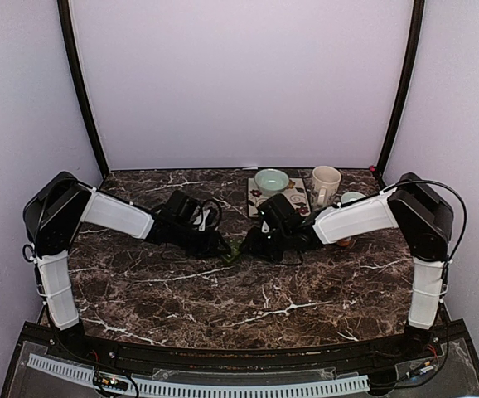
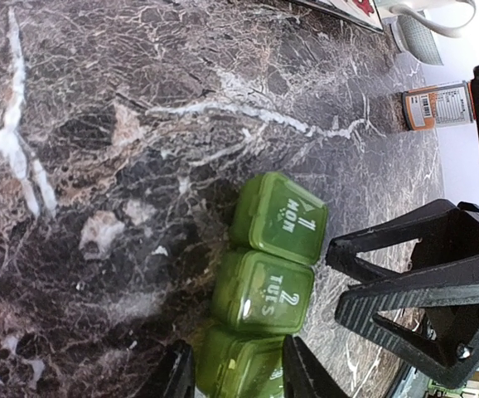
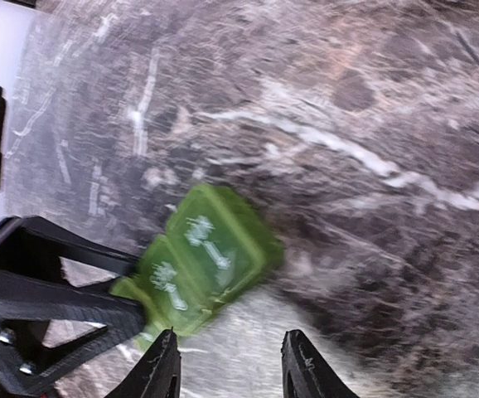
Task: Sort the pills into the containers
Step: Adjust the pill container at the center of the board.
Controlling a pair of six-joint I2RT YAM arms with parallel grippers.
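Dark veined marble bench [image 1: 181, 290], pale lilac walls [image 1: 239, 75] on three sides.

At mid-bench, between the two arms: green pill box [image 2: 277, 249], flat on the marble, lids marked MON and TUES both shut. Held by the third compartment in the left end effector [image 2: 238, 358], fingers pressed to opposite sides.

Facing it from the other side: right end effector [image 3: 229, 356], fingers apart, nothing between them but bare marble. Tips just beside the MON and TUES lid edges. Contact impossible to tell, right wrist view blurred.

No pills visible anywhere. Amber bottle [image 2: 438, 106], pale green bowl [image 1: 271, 180] and mug [image 1: 326, 184] toward the back right, all well apart from the box.

Step in hand, as judged: bracing the box to get a lid open. No sorting yet, so early in the task.

Next move, as judged: hooking one right fingertip under a lid lip and levering up, with the left grip kept firm. Fine aim needed on a small lip. Risk of twisting the box out of the hold.
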